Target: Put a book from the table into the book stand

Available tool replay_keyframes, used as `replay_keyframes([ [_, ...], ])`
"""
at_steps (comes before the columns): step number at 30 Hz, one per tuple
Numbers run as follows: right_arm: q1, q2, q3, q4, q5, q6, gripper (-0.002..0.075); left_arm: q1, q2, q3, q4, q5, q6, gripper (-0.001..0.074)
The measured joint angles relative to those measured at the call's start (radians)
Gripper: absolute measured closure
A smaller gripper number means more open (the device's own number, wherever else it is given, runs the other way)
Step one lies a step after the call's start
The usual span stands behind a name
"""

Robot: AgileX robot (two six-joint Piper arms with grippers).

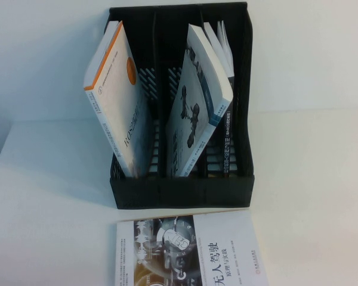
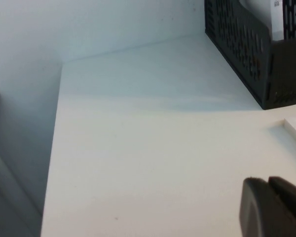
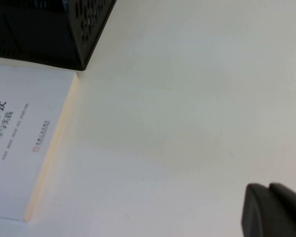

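Note:
The black book stand (image 1: 182, 190) stands at the middle back of the white table (image 1: 53, 196). A dark-spined book with white lettering (image 1: 227, 134) stands in its right compartment, with its white pages fanned at the top and its cover hidden behind the middle book. Neither gripper shows in the high view. My left gripper (image 2: 268, 180) is shut and empty above bare table left of the stand (image 2: 241, 49). My right gripper (image 3: 269, 187) is shut and empty above bare table right of the stand (image 3: 44, 29).
A white book with an orange spine edge (image 1: 116, 89) leans in the left compartment. A pale book with dark figures (image 1: 194, 113) leans in the middle one. A white-covered book with a grey photo (image 1: 191, 250) lies flat before the stand and shows in the right wrist view (image 3: 24, 143).

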Motion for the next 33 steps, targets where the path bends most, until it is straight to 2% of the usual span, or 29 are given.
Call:
replay_keyframes([
  [11, 0.0, 0.0, 0.0, 0.0, 0.0, 0.002, 0.0726, 0.0, 0.0, 0.0, 0.156, -0.017, -0.139, 0.0739],
  [33, 0.0, 0.0, 0.0, 0.0, 0.0, 0.002, 0.0726, 0.0, 0.0, 0.0, 0.168, -0.017, -0.145, 0.0738],
])
